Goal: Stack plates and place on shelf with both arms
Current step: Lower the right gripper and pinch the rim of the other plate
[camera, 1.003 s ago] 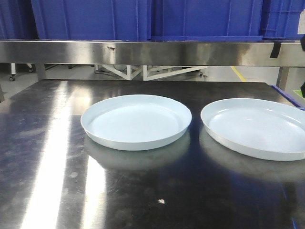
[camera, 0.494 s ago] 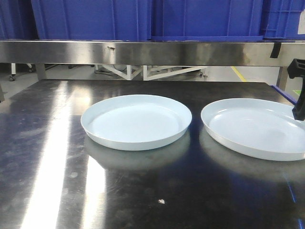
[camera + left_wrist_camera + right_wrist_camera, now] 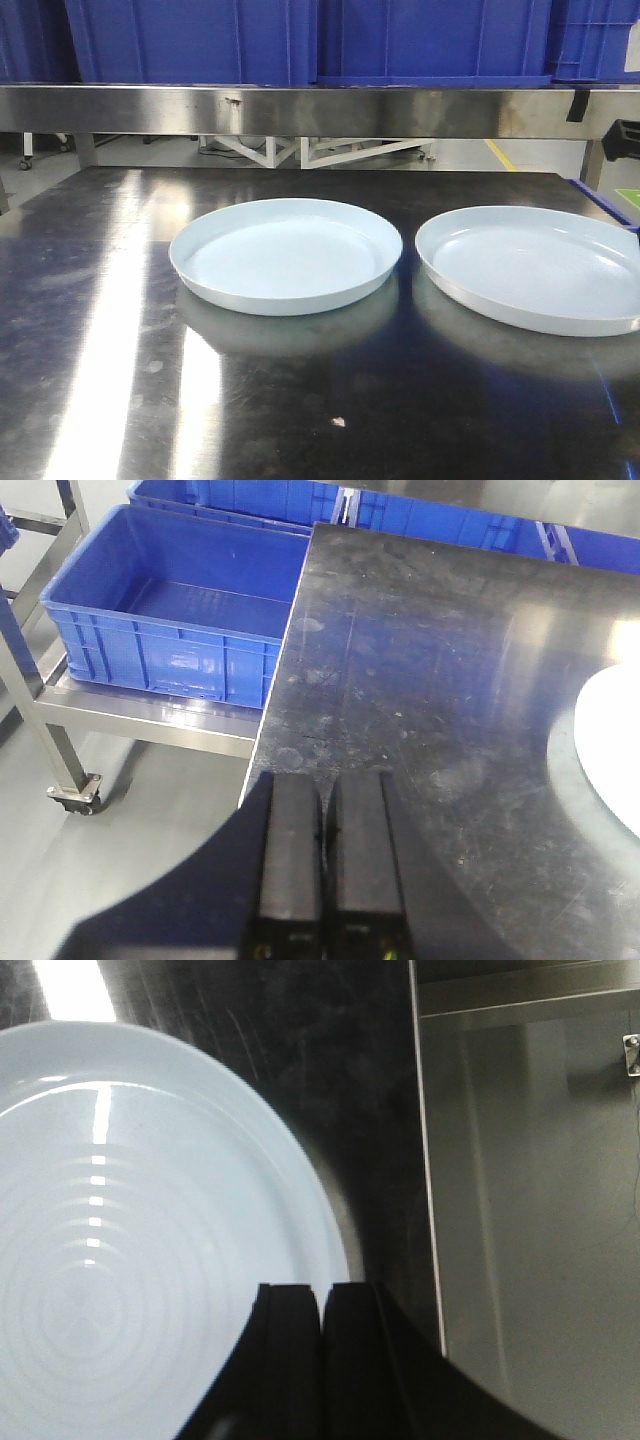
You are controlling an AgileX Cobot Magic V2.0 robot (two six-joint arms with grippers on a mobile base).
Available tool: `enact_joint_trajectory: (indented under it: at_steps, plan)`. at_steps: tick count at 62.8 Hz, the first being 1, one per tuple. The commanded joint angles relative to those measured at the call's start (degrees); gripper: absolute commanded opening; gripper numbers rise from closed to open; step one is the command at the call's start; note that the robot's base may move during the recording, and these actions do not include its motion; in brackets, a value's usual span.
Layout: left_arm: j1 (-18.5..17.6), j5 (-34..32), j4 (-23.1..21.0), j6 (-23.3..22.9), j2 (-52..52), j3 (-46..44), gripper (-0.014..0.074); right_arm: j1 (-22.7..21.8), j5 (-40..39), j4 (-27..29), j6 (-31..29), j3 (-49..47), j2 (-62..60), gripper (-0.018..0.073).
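Two pale bluish-white glossy round plates, left plate (image 3: 286,255) and right plate (image 3: 530,268), lie apart on the dark steel surface (image 3: 90,300). The right gripper (image 3: 320,1295), pressed together, hovers at the right plate's rim, with the plate to its left. The left gripper (image 3: 328,785), likewise pressed together, is well away. We judge the right arm nearer.

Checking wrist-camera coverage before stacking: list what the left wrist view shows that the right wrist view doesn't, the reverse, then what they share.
Left wrist only: a blue crate on a wheeled steel cart beside the left edge of the table, the left gripper shut, and a sliver of the left plate. Right wrist only: most of the right plate, with the shut right gripper over its rim, and the table's right edge. Shared: that dark steel table.
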Motion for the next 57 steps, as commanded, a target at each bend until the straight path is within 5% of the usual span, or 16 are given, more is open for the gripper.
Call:
enact_joint_trajectory:
  at_steps: [1,40,57]
  plan:
    - [0.2,-4.5,0.2,-0.6,0.1,-1.7,0.0092,0.1,-3.0,-0.5,-0.6,-1.7,-1.5,0.0056]
    - [0.2,-4.5,0.2,-0.6,0.1,-1.7,0.0092,0.1,-0.8,-1.5,-0.7,-6.9,-4.8,0.0069]
    - [0.2,-4.5,0.2,-0.6,0.1,-1.7,0.0091,0.1,0.7,-3.9,-0.7,-6.9,-3.9,0.0487]
